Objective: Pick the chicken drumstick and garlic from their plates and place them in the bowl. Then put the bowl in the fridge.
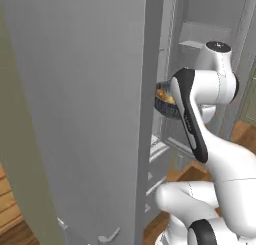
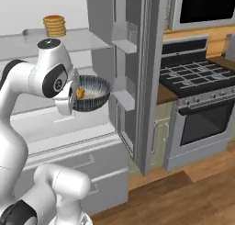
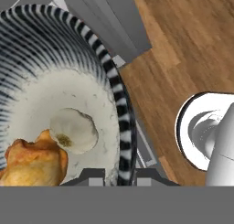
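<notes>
Wooden floor runs under me, with a black-topped steel stove (image 2: pixel 197 100) off to the side and the tall light-grey fridge (image 2: pixel 137 59) standing open ahead. Nearest in the hand view, my gripper (image 3: pixel 118 175) is clamped on the rim of the deep ribbed blue-grey bowl (image 3: pixel 68 81) with the pale speckled inside — one finger inside the wall, one outside. In the bowl lie the golden-brown lumpy chicken drumstick (image 3: pixel 32 161) and the pale round garlic (image 3: pixel 73 129), touching each other on the side nearest my fingers. From the right base view the bowl (image 2: pixel 94 93) hangs in the air at the fridge opening, just beside a grey door bin (image 2: pixel 125 100) and above the white drawer front (image 2: pixel 69 150); a stack of golden pancakes (image 2: pixel 54 25) sits on an upper shelf further in.

My worry is the one-sided rim grip — the bowl could pivot and tip its load. It also rides close to the door bin, so I judge a careless push inward could knock it askew before it reaches a shelf.
</notes>
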Motion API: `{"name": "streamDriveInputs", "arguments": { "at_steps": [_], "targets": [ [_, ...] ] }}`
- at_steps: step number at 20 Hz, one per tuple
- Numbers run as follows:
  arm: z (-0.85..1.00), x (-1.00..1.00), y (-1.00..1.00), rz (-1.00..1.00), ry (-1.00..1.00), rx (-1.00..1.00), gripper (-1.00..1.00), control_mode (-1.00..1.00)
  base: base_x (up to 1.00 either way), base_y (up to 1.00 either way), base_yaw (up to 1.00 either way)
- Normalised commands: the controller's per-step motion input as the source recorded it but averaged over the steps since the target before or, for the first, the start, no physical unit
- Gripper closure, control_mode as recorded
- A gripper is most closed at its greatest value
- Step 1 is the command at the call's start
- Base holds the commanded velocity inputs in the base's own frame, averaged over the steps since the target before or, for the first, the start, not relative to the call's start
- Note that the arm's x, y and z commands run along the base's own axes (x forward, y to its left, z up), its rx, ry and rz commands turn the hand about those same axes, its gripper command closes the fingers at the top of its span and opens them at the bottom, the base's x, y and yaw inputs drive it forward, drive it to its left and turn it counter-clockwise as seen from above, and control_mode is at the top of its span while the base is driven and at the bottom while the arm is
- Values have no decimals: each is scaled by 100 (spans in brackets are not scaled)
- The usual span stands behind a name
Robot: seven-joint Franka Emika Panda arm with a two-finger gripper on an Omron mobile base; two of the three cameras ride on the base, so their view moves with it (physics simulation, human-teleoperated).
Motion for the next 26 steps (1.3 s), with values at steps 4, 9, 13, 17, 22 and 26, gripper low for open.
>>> {"name": "streamDriveInputs", "arguments": {
  "at_steps": [4,9,13,17,22,26],
  "targets": [
    [0,0,0,0,0,0,100,100,27,-14,69],
    [0,0,0,0,0,0,100,100,40,-68,52],
    [0,0,0,0,0,0,100,100,47,-47,37],
    [0,0,0,0,0,0,100,100,21,23,12],
    [0,0,0,0,0,0,100,100,17,5,22],
    [0,0,0,0,0,0,100,100,31,-5,22]
  ]
}}
